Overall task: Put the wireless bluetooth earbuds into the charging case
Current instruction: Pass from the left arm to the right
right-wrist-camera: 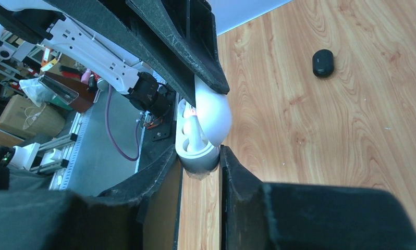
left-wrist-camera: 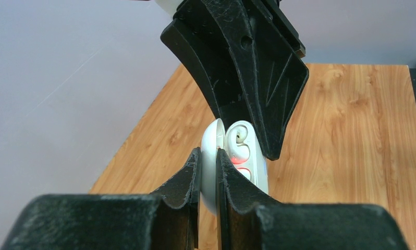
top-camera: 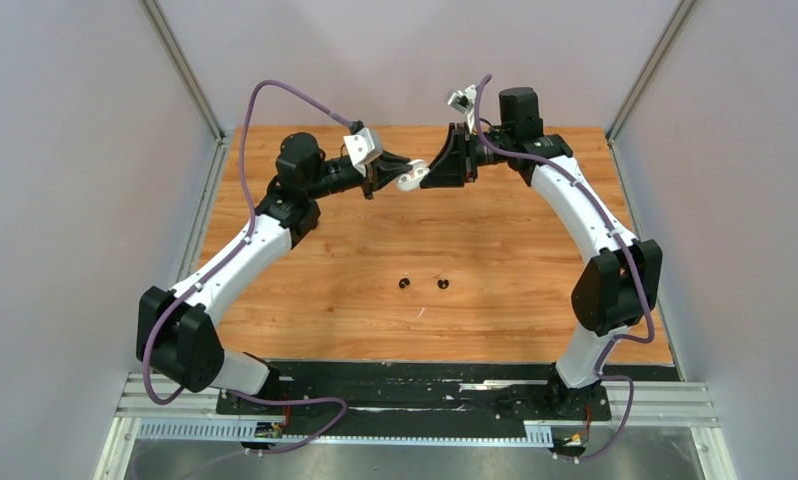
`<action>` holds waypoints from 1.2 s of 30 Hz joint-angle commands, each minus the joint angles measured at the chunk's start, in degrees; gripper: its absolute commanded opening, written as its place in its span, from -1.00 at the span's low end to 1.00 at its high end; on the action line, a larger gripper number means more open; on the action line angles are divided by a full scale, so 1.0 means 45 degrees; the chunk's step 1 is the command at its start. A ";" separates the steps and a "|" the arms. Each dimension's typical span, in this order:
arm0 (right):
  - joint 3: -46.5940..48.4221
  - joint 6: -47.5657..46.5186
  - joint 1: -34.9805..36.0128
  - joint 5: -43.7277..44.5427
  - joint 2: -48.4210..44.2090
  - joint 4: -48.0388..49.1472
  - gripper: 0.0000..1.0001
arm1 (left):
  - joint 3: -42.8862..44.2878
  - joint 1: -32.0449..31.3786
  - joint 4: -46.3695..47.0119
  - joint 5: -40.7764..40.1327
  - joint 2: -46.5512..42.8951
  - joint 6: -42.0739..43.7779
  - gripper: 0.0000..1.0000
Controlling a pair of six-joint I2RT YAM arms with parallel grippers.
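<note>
white earbud [left-wrist-camera: 239, 143]: glossy, seated in the open case, with a red glow just under it
black earbuds [top-camera: 404, 283]: you've got two, small rounded blobs side by side on the surface [top-camera: 515, 260]
charging case [top-camera: 410, 180]: white pebble, lid [left-wrist-camera: 212, 139] open, held in the air between your arms
left end effector [left-wrist-camera: 208, 154]: clenched on the lid
right end effector [right-wrist-camera: 198, 156]: fingers flank the lower shell [right-wrist-camera: 195, 160] (can't tell if it's truly gripping)

charging case [top-camera: 409, 180] hangs between left gripper [top-camera: 397, 167] and right gripper [top-camera: 435, 172], behind earbuds [top-camera: 404, 284].
</note>
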 commanded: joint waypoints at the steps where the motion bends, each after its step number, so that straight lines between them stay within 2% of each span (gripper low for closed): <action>1: 0.0309 0.0320 0.0036 -0.0647 0.0019 0.0722 -0.58 | 0.0559 -0.0073 0.0467 -0.0173 0.0081 -0.0244 -1.00; 8: 0.0142 0.0313 0.0029 -0.0815 -0.0029 0.0861 -0.99 | 0.0614 -0.0073 0.0353 -0.0226 0.0169 -0.0355 -1.00; 11: 0.0142 0.0313 -0.0009 -0.0866 0.0000 0.0925 -1.00 | 0.0662 -0.0073 0.0285 -0.0242 0.0218 -0.0452 -1.00; 18: 0.0215 0.1035 -0.0025 -0.0866 0.0085 0.1273 -0.40 | 0.0852 -0.0073 0.0098 -0.0022 0.0489 -0.1003 -1.00; 23: 0.0166 0.1230 -0.0014 -0.0887 0.0094 0.1445 -0.30 | 0.0930 -0.0071 0.0141 0.0087 0.0668 -0.1572 -1.00; 27: 0.0104 0.1418 -0.0011 -0.0925 0.0058 0.1668 -0.30 | 0.0951 -0.0055 0.0062 0.0106 0.0721 -0.1754 -1.00; 36: -0.0275 0.1393 -0.0035 -0.1002 -0.0131 0.1709 -0.86 | 0.1159 -0.0058 -0.0195 -0.0381 0.0736 -0.1739 -1.00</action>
